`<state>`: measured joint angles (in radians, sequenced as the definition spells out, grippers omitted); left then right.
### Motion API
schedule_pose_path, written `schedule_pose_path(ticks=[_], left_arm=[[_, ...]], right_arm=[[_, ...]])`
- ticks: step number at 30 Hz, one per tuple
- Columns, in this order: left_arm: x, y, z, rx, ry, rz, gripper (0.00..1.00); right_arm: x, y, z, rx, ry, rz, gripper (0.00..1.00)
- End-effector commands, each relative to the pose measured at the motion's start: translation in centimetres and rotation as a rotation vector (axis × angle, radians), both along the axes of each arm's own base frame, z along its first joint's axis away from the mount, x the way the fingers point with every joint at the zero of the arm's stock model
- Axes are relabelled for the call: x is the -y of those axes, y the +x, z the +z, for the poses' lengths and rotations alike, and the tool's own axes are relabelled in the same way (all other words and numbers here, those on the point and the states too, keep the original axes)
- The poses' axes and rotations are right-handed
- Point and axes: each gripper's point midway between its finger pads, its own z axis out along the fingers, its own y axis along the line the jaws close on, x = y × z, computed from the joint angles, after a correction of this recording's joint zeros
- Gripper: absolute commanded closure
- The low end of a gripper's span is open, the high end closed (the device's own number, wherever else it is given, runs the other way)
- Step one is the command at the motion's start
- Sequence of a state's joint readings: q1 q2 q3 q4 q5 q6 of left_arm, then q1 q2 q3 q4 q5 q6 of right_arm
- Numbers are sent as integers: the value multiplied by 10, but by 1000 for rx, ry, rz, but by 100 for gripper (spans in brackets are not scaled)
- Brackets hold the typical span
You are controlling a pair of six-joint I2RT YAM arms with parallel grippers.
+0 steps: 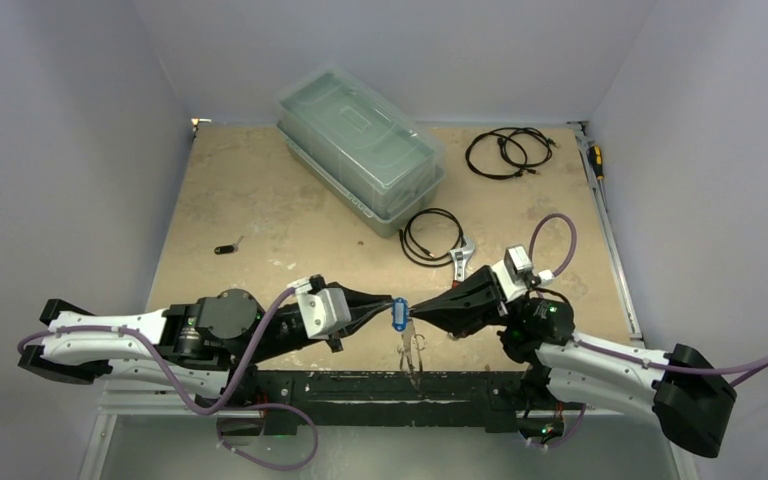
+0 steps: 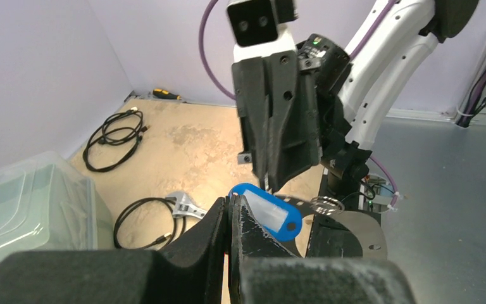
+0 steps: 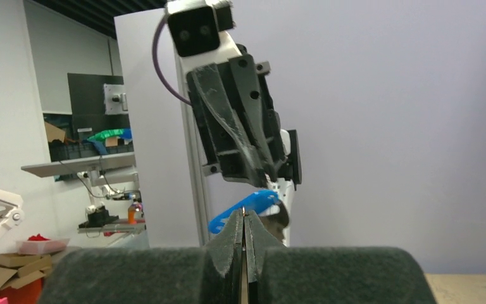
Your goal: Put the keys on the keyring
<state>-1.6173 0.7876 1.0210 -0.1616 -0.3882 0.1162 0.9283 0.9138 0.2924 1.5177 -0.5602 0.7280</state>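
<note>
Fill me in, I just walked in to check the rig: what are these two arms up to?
Both arms meet above the table's near edge. The left gripper and right gripper are both shut, tip to tip at a blue-tagged key. The left one is what actually pinches it. A thin metal keyring seems to dangle just below. A black-tagged key lies on the table, untouched.

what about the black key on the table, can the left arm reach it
Probably not yet: the left gripper looks shut on the blue-tagged key, though the black key lies in the open.
</note>
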Motion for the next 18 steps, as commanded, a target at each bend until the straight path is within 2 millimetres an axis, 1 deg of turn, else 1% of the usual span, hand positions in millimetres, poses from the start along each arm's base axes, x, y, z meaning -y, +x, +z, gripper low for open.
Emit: schedule_pose_path(ticks=[1, 5, 7, 12, 18], left_arm=[[-16, 10, 21, -7, -57, 63, 100], [-29, 14, 26, -17, -75, 81, 100], [-30, 12, 27, -18, -82, 72, 100], [-14, 3, 21, -13, -79, 18, 100], [1, -7, 15, -3, -87, -40, 100]], right_arm=[[52, -34, 59, 215, 298, -31, 100], [52, -34, 56, 215, 287, -37, 100], [52, -35, 57, 219, 286, -33, 100], [48, -33, 60, 216, 298, -12, 100], [36, -28, 61, 209, 282, 12, 100]])
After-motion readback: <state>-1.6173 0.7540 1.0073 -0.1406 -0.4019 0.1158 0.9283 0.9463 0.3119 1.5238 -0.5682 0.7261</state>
